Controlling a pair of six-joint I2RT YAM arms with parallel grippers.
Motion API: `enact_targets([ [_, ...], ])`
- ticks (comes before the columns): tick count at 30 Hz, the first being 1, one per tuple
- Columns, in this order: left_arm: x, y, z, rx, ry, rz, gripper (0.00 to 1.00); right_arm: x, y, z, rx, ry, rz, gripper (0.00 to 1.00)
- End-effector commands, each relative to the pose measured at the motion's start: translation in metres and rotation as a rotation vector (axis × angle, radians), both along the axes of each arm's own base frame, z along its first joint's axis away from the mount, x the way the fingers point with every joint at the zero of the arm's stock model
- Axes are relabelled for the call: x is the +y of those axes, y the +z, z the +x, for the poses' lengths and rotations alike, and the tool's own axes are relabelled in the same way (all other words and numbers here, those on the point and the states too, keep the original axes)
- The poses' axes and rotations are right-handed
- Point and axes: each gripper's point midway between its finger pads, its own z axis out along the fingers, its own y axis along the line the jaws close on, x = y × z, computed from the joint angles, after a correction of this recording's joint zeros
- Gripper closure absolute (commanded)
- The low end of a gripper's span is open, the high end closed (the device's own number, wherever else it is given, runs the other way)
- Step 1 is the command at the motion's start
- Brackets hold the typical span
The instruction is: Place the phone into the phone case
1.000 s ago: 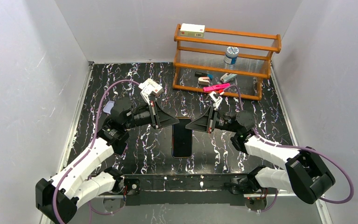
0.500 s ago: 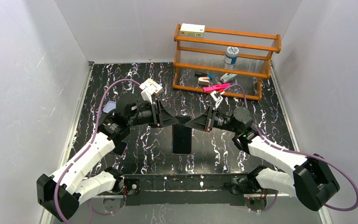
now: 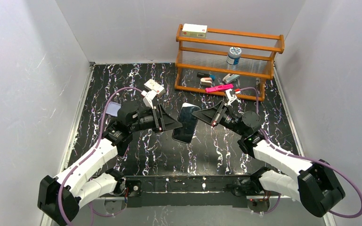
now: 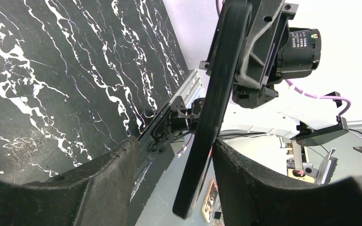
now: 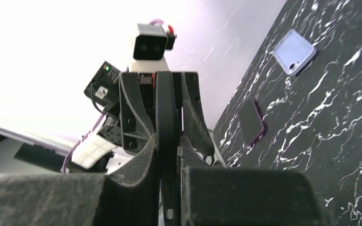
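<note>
One phone [image 3: 185, 123] edge inside right gripper [image 3: 196, 115]

Even, diffuse light from overhead fills the top view, bright on the pale walls [image 3: 28, 70]. Shadows barely show on the dark tabletop [image 3: 136, 80], and the phone [image 3: 185, 123] screen carries a pale grey sheen. In both wrist views the backdrop beyond the tabletop is blown out to white, with a faint purple cast on the right wrist's, so the phone's edge reads as a dark silhouette, the near jaws loom dim and out of focus along the bottom, and lines lean toward the edges.
</note>
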Motion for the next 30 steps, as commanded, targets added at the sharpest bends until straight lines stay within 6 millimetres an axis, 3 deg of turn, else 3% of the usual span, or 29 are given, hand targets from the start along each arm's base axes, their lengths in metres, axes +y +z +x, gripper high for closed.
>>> enact_targets([
  [1, 0.001, 0.001, -0.008, 0.004, -0.029, -0.019, 0.49, -0.023, 0.052, 0.011, -0.099, -0.146, 0.15, 0.99],
  [5, 0.003, -0.012, -0.006, 0.031, -0.012, 0.022, 0.89, -0.022, 0.043, 0.015, -0.076, -0.147, 0.139, 0.99],
  [7, 0.006, -0.024, -0.002, 0.044, 0.003, 0.083, 1.0, -0.021, 0.039, 0.016, -0.065, -0.142, 0.138, 0.99],
  [10, 0.009, -0.035, 0.0, 0.066, 0.014, 0.136, 1.0, -0.018, 0.034, 0.017, -0.057, -0.133, 0.125, 0.99],
  [15, 0.012, -0.035, 0.003, 0.064, 0.041, 0.154, 1.0, -0.014, 0.025, 0.021, -0.036, -0.125, 0.091, 0.99],
  [21, 0.009, -0.027, 0.003, 0.061, 0.044, 0.103, 0.52, 0.0, 0.022, 0.01, -0.035, 0.003, 0.102, 0.99],
  [25, 0.005, -0.027, 0.006, 0.055, 0.051, 0.06, 0.43, 0.009, 0.022, 0.001, -0.043, 0.095, 0.099, 0.99],
  [30, -0.003, -0.023, 0.01, 0.076, 0.043, -0.015, 0.45, 0.013, 0.022, -0.002, -0.04, 0.144, 0.112, 0.99],
])
